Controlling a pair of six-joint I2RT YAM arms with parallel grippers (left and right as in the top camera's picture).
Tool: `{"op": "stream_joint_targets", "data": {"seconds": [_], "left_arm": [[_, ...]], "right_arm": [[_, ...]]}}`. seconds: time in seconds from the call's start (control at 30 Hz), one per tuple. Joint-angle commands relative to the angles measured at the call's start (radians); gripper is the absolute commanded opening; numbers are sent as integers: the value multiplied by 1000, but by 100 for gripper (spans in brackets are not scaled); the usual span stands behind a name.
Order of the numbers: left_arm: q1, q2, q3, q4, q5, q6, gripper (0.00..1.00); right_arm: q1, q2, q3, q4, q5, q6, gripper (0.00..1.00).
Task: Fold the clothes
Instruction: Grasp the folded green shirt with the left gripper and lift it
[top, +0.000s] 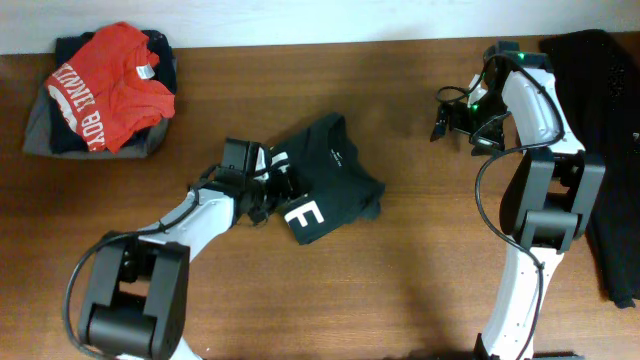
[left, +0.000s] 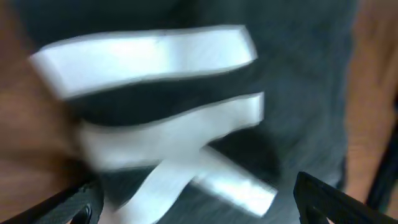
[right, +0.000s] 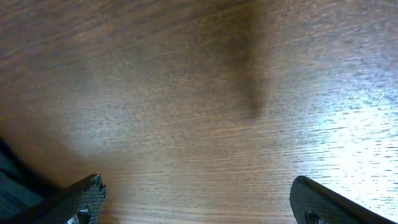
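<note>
From overhead you see the black T-shirt bunched just left of the table's centre, its white lettering facing up. Your left gripper sits at the shirt's 9 o'clock edge, jaws spread wide, holding nothing. Your right gripper hovers over bare wood at 2 o'clock, well apart from the shirt. A red tee lies on a dark pile at 10 o'clock. The blurred left wrist view shows the lettering on black cloth between wide-set fingers. The right wrist view shows wide-set fingertips above bare wood
</note>
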Motion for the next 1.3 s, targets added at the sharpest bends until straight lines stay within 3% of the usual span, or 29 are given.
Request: {"op": "stream_joint_targets", "data": {"seconds": [0.0,0.3,0.43,0.47,0.57,0.63,0.73,0.97,1.27], "left_arm": [[2,103,-20,48,60,-54,97],[4,200,-20,206,82,-101,90],[16,219,-20,328,64,-100,66],[19,219,-20,346,56,-100,64],[27,220,-20,402,26,-99,40],[27,220,-20,419,-8,-98,32],[28,220,-20,439,-31,-91,3],[28,219,1,448,-31,2,1],[82,218,156,437,-31,311,1]], "right_arm": [[-3,11,6,-11,6,-5,99],[-3,11,6,-21,5,-10,99],[-3,11,6,-29,5,-10,99],[-2,11,6,-31,5,-10,99],[-3,11,6,-43,5,-10,99],[-3,11,6,-42,5,-10,99],[-3,11,6,-42,5,-10,99],[-2,11,6,-48,5,-10,99],[-3,11,6,-61,5,-10,99]]}}
